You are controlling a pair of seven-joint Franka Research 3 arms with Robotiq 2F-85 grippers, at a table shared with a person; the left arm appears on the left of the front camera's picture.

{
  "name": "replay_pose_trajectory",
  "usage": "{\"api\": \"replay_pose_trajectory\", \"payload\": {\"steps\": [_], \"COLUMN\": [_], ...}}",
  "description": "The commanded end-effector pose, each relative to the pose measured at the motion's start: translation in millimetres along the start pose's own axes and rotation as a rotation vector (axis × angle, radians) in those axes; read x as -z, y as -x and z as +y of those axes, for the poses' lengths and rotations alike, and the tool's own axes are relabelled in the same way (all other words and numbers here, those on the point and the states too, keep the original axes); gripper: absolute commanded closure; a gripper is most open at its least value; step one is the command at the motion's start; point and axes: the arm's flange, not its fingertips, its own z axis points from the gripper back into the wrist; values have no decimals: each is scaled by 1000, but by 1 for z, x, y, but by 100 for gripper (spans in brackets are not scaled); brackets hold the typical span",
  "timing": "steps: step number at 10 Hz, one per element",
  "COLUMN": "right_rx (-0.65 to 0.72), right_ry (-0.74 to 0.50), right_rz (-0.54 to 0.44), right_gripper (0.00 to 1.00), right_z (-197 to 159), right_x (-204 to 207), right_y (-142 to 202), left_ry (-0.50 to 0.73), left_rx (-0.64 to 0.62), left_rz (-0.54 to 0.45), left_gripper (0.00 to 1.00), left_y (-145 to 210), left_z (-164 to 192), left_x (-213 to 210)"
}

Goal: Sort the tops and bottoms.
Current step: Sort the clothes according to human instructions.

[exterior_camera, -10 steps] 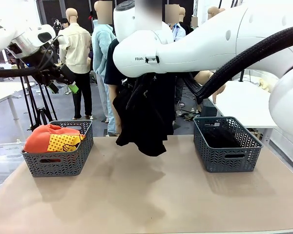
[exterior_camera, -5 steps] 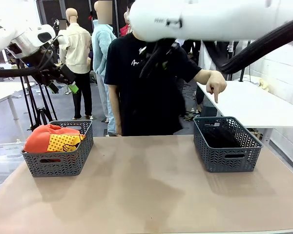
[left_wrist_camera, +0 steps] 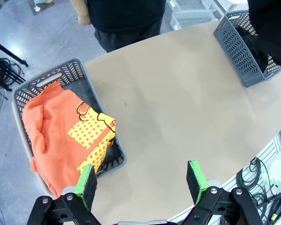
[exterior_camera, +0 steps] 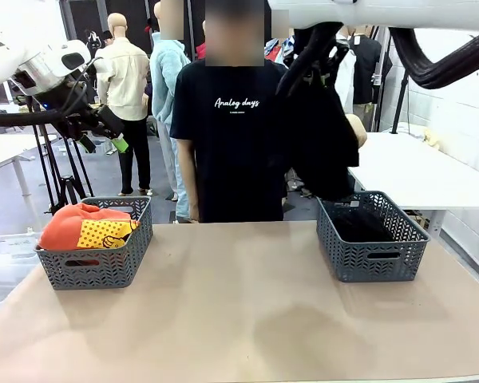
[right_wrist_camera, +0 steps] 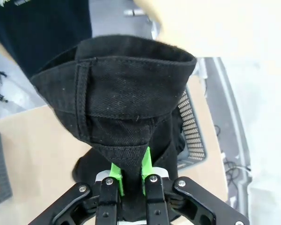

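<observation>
**Black bottom hangs over the right basket**

We see our right gripper [right_wrist_camera: 130, 180] clamped on a black garment [right_wrist_camera: 126, 108], its green pads [right_wrist_camera: 115, 176] drawn narrow with the dark cloth pinched between them. In the front view this black garment [exterior_camera: 323, 136] hangs from the right arm, up above the far left corner of the right basket [exterior_camera: 373, 257], its lower edge near the basket's rim; we cannot tell whether it touches it. Inside that basket lies more dark cloth [exterior_camera: 359, 227], another of the bottoms.

Our left gripper [left_wrist_camera: 143, 180] stands wide with nothing between its fingers. In the front view the left gripper [exterior_camera: 104, 136] is raised over the far side of the left basket [exterior_camera: 96, 267], well apart from it. From its wrist view we look down on the table [left_wrist_camera: 178, 108] and on that basket, where the orange top [left_wrist_camera: 54, 131] lies with its yellow black-dotted patch [left_wrist_camera: 91, 136] facing up, and dark cloth shows beside and beneath it.

A person [exterior_camera: 227, 136] in a black T-shirt printed "Analog days" stands at the far side of the table, between the two baskets.
</observation>
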Motion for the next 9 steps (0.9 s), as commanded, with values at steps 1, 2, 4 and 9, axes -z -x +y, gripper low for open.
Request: {"api": "replay_pose_trajectory", "payload": {"steps": [1,2,4,9], "right_rx": [-27,-27,-27,-165], "right_ry": [-30,-30,-13,-61], "right_rz": [-11,-11,6,347], "right_gripper": [100,100,100,100], "right_z": [24,24,17,-99], "right_x": [-5,-5,1,108], "right_y": [5,5,8,16], "left_ry": [-1,-1,-1,-1], "left_rx": [-2,-2,-2,-2], "left_rz": [-4,-4,-4,-4], "left_gripper": [0,0,0,0], "left_y": [1,1,1,1], "left_z": [0,0,0,0], "left_x": [-1,-1,-1,-1]}}
